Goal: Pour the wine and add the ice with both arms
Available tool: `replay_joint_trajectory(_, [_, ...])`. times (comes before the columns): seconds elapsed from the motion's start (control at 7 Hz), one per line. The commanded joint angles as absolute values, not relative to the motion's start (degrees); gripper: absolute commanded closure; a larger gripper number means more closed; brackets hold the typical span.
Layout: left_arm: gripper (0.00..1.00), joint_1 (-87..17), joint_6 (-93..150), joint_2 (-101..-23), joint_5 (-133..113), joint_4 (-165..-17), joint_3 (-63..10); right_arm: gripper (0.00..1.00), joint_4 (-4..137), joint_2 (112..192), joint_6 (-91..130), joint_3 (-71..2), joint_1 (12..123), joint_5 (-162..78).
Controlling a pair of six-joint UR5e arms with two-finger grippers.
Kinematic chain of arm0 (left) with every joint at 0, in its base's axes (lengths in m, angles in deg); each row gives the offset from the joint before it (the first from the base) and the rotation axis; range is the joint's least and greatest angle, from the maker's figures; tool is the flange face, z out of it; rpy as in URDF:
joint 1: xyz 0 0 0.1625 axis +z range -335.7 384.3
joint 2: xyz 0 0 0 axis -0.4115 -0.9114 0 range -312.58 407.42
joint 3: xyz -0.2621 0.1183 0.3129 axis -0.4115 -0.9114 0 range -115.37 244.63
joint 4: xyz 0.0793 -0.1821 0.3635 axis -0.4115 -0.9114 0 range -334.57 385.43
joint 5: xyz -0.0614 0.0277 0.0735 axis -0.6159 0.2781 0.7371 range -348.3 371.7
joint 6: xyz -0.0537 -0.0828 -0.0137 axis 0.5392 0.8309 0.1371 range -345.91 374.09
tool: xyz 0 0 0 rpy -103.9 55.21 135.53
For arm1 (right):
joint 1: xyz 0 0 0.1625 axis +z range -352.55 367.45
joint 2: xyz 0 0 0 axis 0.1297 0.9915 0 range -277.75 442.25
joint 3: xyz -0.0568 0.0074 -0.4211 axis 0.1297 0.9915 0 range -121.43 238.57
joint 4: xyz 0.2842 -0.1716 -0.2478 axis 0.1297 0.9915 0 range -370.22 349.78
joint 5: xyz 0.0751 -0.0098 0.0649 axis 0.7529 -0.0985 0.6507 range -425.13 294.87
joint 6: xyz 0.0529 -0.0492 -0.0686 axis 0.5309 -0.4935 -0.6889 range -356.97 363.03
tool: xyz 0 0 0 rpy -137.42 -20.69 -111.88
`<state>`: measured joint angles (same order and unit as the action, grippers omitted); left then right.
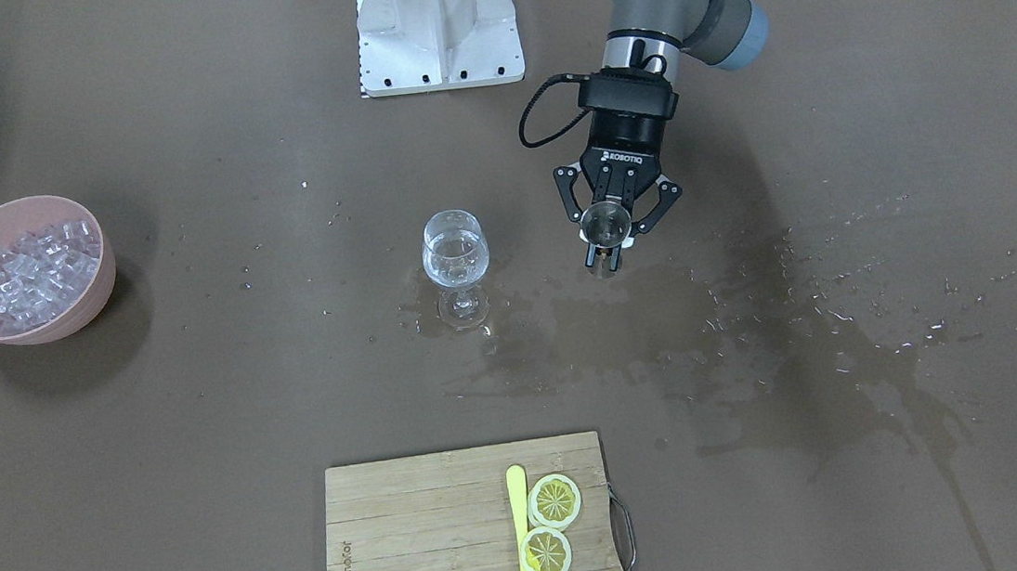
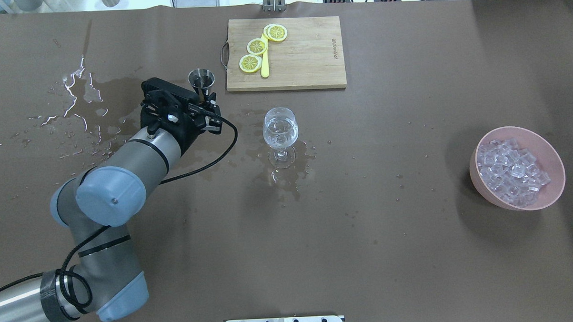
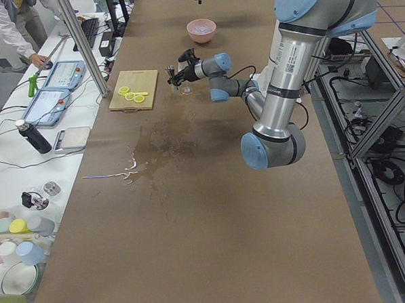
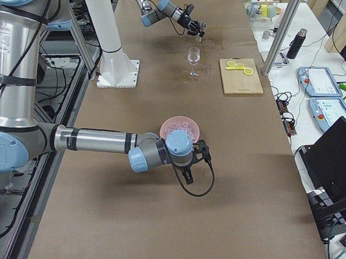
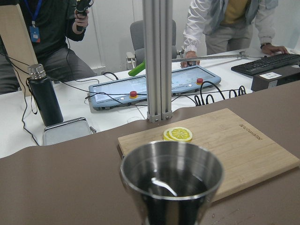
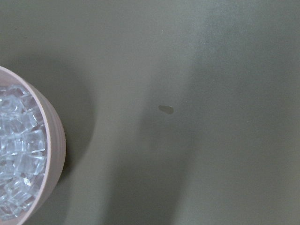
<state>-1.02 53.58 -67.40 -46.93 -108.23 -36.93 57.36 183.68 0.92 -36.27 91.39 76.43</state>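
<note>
Inside the jigger (image 5: 140, 183), only the wrist view shows wine (image 5: 165, 185).

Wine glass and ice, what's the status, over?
Left gripper shut on metal cup beside glass. Right gripper by bowl of ice, grip open. Glass holds liquid. Puddles around.

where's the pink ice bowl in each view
Front-facing: pink bowl far left, mid-height.
Overhead: bowl far right.
Exterior left: bowl top centre.
Exterior right: bowl centre, behind the right arm.
Left wrist: not in it.
Right wrist: bowl left edge, cut off.
Landmark: cutting board with lemon slices.
</note>
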Motion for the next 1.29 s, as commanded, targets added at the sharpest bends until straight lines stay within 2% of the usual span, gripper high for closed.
replay_joint_trajectory(0.0, [1.00,2.4,45.4,-69.7,-44.2,-106.8,-37.1,0.00,57.4,183.7,1.2,-36.2,91.4,76.5])
replay_joint_trajectory(0.43, [1.00,3.6,38.1,-70.7,-44.0,-106.2,-35.7,0.00,57.4,183.6,2.3,-36.2,91.4,76.5])
replay_joint_trajectory(0.71, [1.00,3.6,32.5,-75.3,-42.1,-98.1,-35.6,0.00,57.3,183.5,2.3,-35.8,91.4,76.5])
replay_joint_trajectory(1.14, [1.00,3.6,21.9,-75.8,-39.4,-94.9,-35.7,0.00,57.3,183.5,2.3,-35.8,91.4,76.5])
